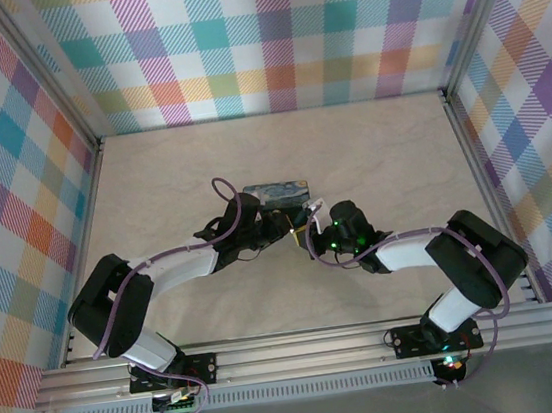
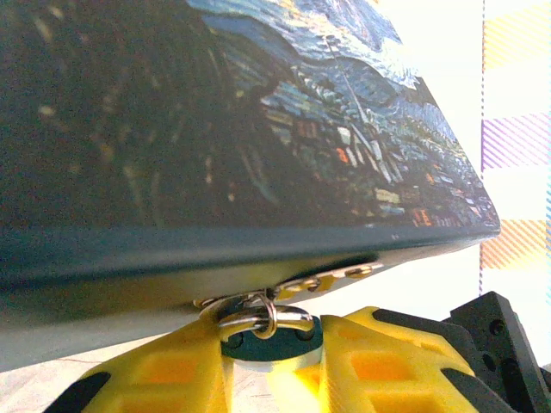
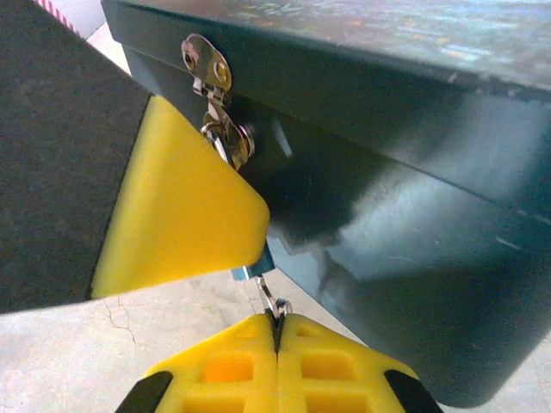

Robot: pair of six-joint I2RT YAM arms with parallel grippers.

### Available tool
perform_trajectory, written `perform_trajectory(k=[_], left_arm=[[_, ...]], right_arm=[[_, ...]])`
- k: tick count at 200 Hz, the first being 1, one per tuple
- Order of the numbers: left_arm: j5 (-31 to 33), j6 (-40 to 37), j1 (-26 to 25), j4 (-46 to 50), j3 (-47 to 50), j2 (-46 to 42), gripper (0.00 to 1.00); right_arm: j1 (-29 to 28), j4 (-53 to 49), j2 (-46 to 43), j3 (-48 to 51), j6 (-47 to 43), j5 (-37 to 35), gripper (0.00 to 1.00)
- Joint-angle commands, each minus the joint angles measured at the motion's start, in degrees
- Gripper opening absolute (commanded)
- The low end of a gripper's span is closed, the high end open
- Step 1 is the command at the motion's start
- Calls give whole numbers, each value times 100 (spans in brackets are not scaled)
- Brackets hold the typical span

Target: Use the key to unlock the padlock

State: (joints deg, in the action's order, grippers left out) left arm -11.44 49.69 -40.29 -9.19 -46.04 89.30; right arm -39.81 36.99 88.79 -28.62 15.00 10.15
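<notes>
The left tool pinches the padlock. The right tool squeezes the key, seemingly at the keyhole. Next: turn gently.

1. The top camera sits high up, above and behind the two arms. It looks down on the whole table from far away, so the box in the middle looks small.
2. The left wrist camera rides on the left arm. It looks out over the left gripper, very close, and up along the box's painted lid. The padlock sits between its fingers.
3. The right wrist camera looks past the right gripper, which pinches the key. It faces the box's dark front, very close too.
4. Both wrist cameras see the clasp from different sides. All three see the box.
</notes>
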Motion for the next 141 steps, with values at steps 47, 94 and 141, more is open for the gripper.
perform_trajectory(k=[47,94,141], left_arm=[[-310,-71,-181,-52,-93,105,27],[-384,57,-188,-261,-53,233,27],[-382,76,-198,-314,-55,294,27]], right_arm=[[-5,800,155,-372,171,195,0],[-18,977,198,-416,356,283,0],[-18,1087,384,-443,536,257,0]])
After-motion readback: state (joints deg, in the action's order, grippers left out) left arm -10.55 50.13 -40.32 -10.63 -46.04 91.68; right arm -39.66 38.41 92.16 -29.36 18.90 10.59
